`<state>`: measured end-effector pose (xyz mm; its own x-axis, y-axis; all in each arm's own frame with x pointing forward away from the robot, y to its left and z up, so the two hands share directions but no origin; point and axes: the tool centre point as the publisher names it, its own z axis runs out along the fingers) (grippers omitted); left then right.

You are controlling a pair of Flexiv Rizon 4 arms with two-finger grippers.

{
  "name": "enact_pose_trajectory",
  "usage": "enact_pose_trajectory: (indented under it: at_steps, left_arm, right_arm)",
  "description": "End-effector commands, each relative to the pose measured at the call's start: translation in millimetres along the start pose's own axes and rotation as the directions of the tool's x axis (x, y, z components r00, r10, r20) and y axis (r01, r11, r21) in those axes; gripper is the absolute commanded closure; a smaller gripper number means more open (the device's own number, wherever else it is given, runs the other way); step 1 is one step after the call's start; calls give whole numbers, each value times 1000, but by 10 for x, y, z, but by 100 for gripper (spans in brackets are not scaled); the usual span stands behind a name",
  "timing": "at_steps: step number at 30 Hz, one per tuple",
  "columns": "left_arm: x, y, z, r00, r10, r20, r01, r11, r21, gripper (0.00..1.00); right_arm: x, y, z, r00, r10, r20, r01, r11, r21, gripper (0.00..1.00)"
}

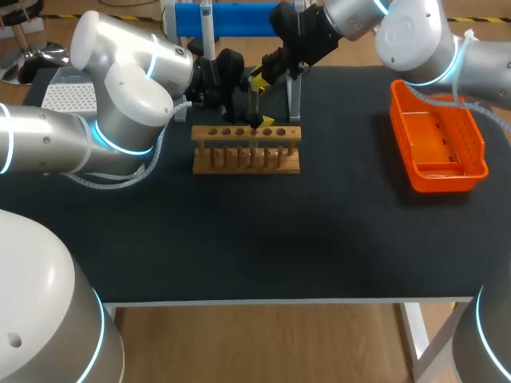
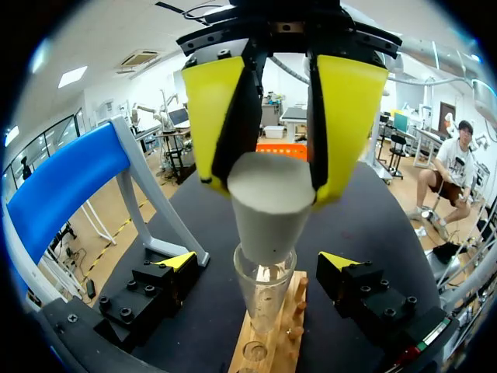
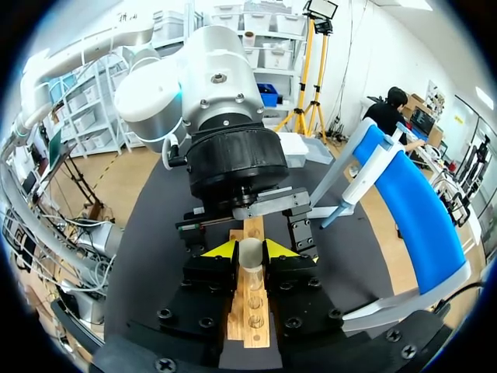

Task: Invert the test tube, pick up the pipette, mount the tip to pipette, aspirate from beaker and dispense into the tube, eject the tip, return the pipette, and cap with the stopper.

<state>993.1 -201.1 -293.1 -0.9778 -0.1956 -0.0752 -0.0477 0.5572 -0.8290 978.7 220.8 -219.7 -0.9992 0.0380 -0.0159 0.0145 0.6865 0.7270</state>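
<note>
A clear test tube (image 2: 262,291) stands upright in the wooden rack (image 1: 246,148). A pale cone-shaped stopper (image 2: 268,206) sits with its narrow end in the tube's mouth. My right gripper (image 2: 268,175) is shut on the stopper, one yellow tip on each side. In the right wrist view the stopper (image 3: 250,253) shows from above between that gripper's (image 3: 251,250) tips. My left gripper (image 2: 260,264) stands wide open, its fingers (image 2: 177,263) apart from the tube on either side, just behind the rack (image 2: 268,346). In the head view both grippers meet over the rack, left (image 1: 235,100) and right (image 1: 259,120).
An orange basket (image 1: 437,144) lies at the table's right. A blue-topped stand (image 1: 231,17) rises behind the rack, with a clear post (image 1: 295,100) beside it. A white perforated box (image 1: 68,97) sits at the far left. The black mat's front half is bare.
</note>
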Motion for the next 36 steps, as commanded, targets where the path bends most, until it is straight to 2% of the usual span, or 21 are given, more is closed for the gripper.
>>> enact_pose_trajectory:
  at_steps: [1,16,27,36]
  left_arm:
    - [-10,2,-6,1000,0,-4,0,1000,0,0]
    - [-10,2,-6,1000,0,-4,0,1000,0,0]
    - [-10,2,-6,1000,0,-4,0,1000,0,0]
    - [-10,2,-6,1000,0,-4,0,1000,0,0]
  right_arm:
    - [9,4,3,1000,-3,-5,3,1000,2,100]
    - [25,-72,56,1000,2,-11,-2,1000,18,100]
    - [-8,7,-38,1000,-3,0,3,1000,-2,100]
    - [18,-25,-7,1000,-6,-7,6,1000,9,100]
